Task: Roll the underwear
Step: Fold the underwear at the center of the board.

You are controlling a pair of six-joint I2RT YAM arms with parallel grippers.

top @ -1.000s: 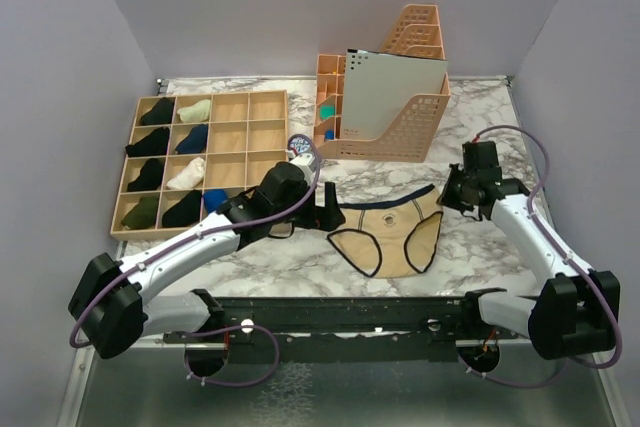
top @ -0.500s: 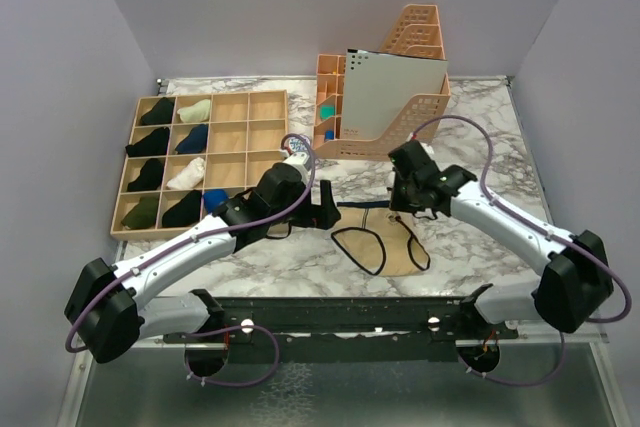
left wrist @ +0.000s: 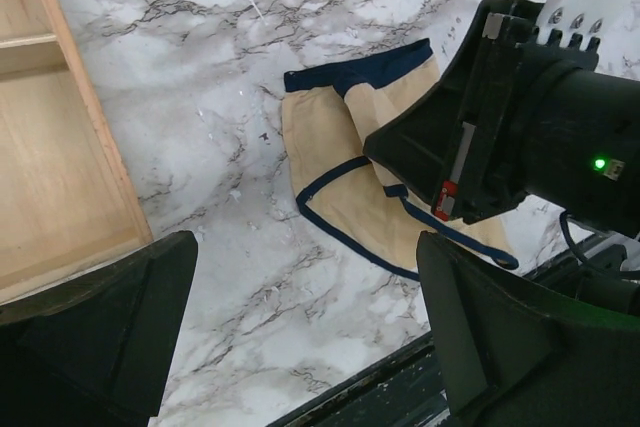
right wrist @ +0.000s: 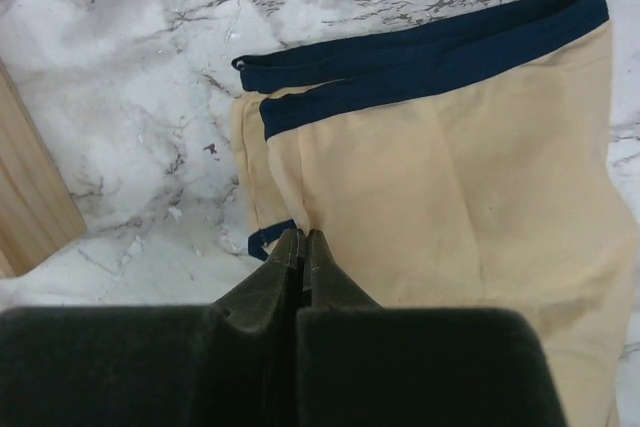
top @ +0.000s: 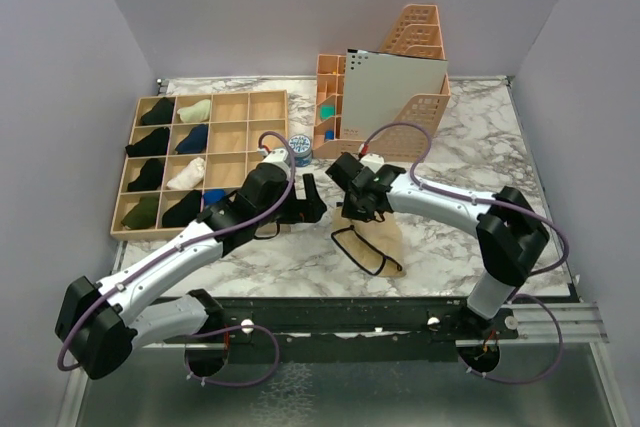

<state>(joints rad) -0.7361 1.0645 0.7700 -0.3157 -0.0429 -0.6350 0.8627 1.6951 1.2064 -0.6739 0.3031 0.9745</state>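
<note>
The beige underwear with navy trim lies folded over itself on the marble table, just right of centre. It also shows in the left wrist view and the right wrist view. My right gripper is shut on the fabric at the fold's left edge, low over the table. My left gripper is open and empty, hovering just left of the underwear. The right gripper's body covers part of the underwear in the left wrist view.
A wooden compartment tray with rolled socks stands at the back left; its edge shows in the left wrist view. Peach file organisers stand at the back centre. A small blue-and-white round object sits beside them. A black rail runs along the near table edge.
My right arm swung from the right side across to the left, pulling the underwear's right half over so it now lies folded. My left gripper drew back slightly to the left.
</note>
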